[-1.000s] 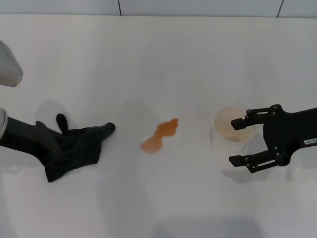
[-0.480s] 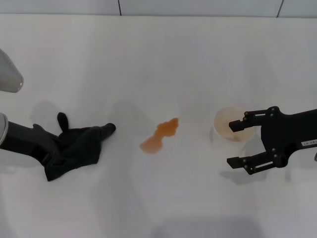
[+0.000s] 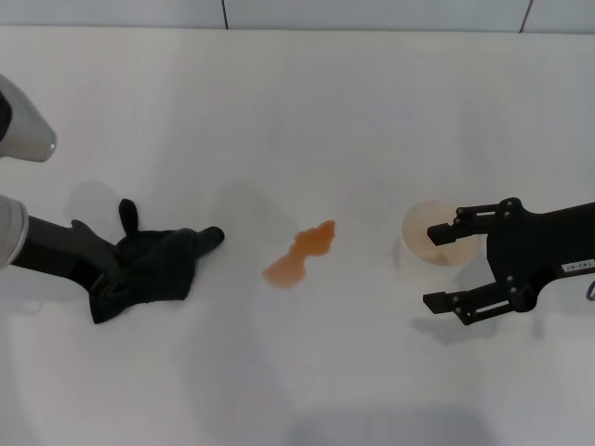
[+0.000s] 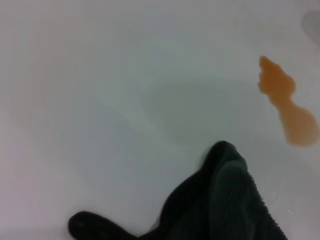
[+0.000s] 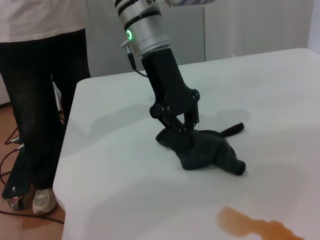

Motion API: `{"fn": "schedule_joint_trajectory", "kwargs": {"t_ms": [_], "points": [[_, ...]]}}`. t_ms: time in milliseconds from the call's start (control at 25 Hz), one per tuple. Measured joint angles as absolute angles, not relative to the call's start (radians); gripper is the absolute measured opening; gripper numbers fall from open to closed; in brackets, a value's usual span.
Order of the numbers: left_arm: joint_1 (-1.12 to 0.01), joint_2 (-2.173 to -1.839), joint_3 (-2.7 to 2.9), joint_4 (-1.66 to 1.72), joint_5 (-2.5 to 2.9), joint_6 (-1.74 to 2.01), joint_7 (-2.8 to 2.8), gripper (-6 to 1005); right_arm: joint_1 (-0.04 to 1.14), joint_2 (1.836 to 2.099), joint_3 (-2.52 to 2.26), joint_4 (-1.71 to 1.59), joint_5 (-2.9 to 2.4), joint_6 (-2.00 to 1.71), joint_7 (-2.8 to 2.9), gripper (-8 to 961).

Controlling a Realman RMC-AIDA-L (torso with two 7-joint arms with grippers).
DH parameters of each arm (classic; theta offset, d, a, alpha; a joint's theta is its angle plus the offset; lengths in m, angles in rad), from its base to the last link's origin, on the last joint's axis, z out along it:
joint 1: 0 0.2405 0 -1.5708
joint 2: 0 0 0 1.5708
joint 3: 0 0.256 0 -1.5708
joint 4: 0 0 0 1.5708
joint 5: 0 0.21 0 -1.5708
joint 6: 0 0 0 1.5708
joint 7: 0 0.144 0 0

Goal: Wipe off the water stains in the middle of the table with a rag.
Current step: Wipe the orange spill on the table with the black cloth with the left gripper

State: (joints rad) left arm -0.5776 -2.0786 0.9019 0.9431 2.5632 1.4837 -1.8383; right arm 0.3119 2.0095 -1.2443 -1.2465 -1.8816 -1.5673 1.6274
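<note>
The water stains (image 3: 299, 255) are a small orange-brown puddle at the middle of the white table (image 3: 297, 111). The black rag (image 3: 153, 268) lies left of it, its tail corner (image 3: 126, 214) sticking up toward the back. My left gripper (image 3: 104, 271) is shut on the rag's left part; the right wrist view shows its fingers (image 5: 184, 126) pinching the rag (image 5: 207, 152) against the table. The rag's tip is a short gap from the puddle. The left wrist view shows the rag (image 4: 225, 200) and the puddle (image 4: 285, 102). My right gripper (image 3: 434, 268) is open beside a white paper cup (image 3: 430, 234).
The paper cup stands right of the puddle, under my right gripper's far finger. A person (image 5: 45, 75) in dark trousers stands beyond the table's edge (image 5: 67, 165) on my left side. The puddle (image 5: 255, 225) shows near the right wrist camera.
My left gripper has slid the rag a little to the right, toward the puddle. My right gripper has kept still by the cup and stays open.
</note>
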Motion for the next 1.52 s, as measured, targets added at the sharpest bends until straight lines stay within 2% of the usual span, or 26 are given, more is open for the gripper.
{"fn": "schedule_joint_trajectory", "kwargs": {"t_ms": [200,320,680,800,1200,1520], "points": [[-0.599,-2.08,0.902,0.92,2.543,1.451,-1.844,97,0.312,2.01,-1.246,-1.253,-1.875,-1.567,1.632,828],[-0.635,-2.08,0.902,0.897,2.514,1.427,-1.868,97,0.312,2.01,-1.247,-1.255,-1.866,-1.567,1.633,828],[-0.849,-2.082,0.96,0.682,2.513,1.304,-1.941,98,0.321,2.01,-1.26,-1.258,-1.856,-1.547,1.628,828],[-0.873,-2.087,1.077,0.663,2.479,1.268,-1.961,98,0.321,2.01,-1.269,-1.258,-1.856,-1.538,1.628,828],[-0.862,-2.091,1.415,0.718,2.304,1.313,-2.019,97,0.325,2.01,-1.263,-1.258,-1.857,-1.528,1.626,825],[-0.769,-2.082,1.388,0.844,2.342,1.264,-2.082,97,0.34,2.009,-1.268,-1.256,-1.861,-1.516,1.626,824]]}}
